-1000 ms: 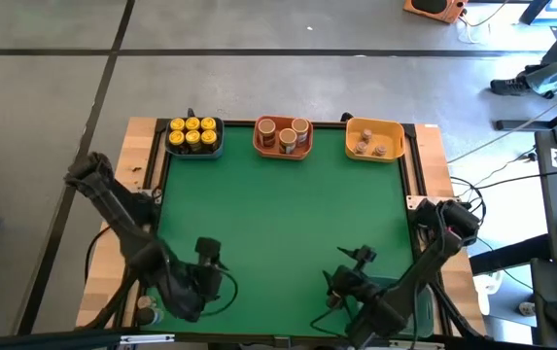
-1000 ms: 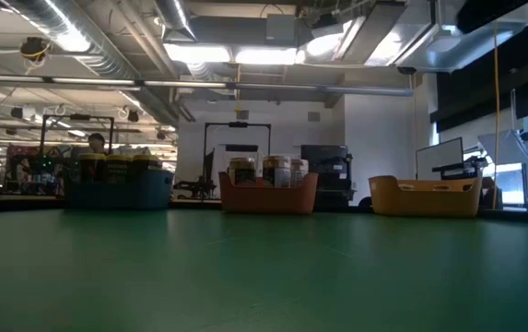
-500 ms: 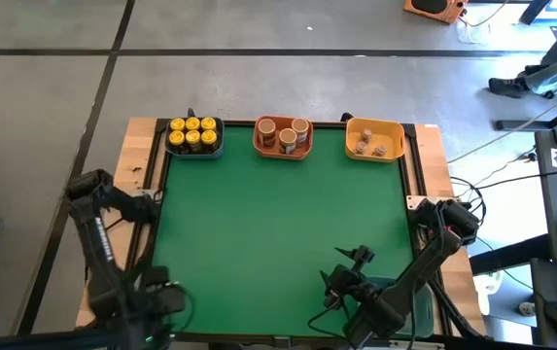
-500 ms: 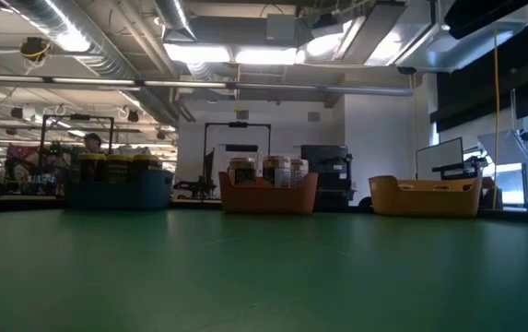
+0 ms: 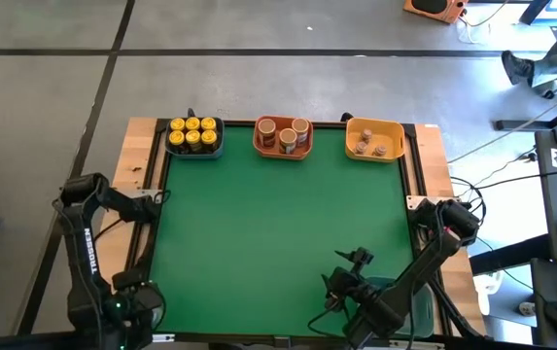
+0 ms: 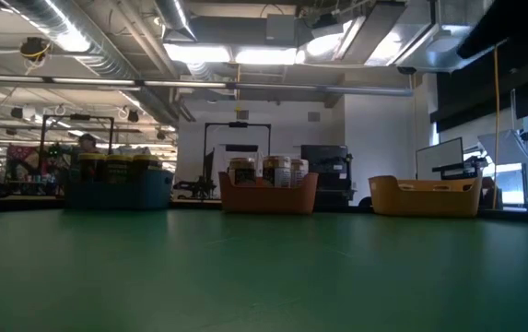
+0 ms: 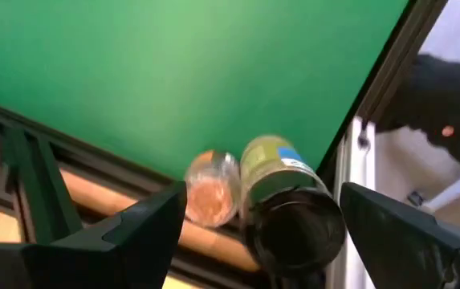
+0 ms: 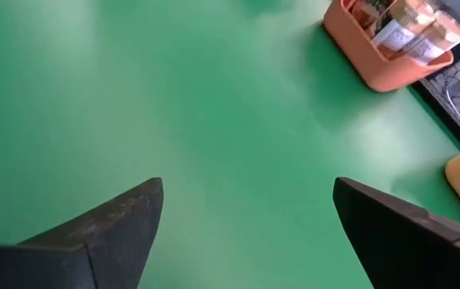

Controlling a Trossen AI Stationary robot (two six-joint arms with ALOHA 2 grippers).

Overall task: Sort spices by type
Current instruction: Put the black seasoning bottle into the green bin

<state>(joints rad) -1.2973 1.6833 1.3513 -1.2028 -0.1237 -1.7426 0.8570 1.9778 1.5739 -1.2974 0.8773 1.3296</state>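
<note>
Three bins stand along the table's far edge. The blue bin (image 5: 192, 137) holds several yellow-lidded jars, the orange bin (image 5: 283, 137) holds three tan-lidded jars, and the yellow bin (image 5: 373, 139) holds several tiny jars. My left gripper (image 7: 263, 197) is open, off the mat's near-left corner (image 5: 140, 295). It hovers over two jars standing on the mat's corner: a small clear jar (image 7: 212, 197) and a green-labelled jar with a dark lid (image 7: 287, 201). My right gripper (image 8: 246, 201) is open over bare mat by the near edge (image 5: 341, 284).
The green mat (image 5: 278, 224) lies bare between the bins and both arms. A dark frame and wooden border (image 5: 142, 160) run around it. In the low view the blue bin (image 6: 116, 187), orange bin (image 6: 268, 194) and yellow bin (image 6: 425, 197) stand in a row; my right gripper shows at the top right.
My left arm has drawn back from over the mat's near-left part toward the near-left corner, ending off the mat beside the frame. The bins and their jars have stayed put.
</note>
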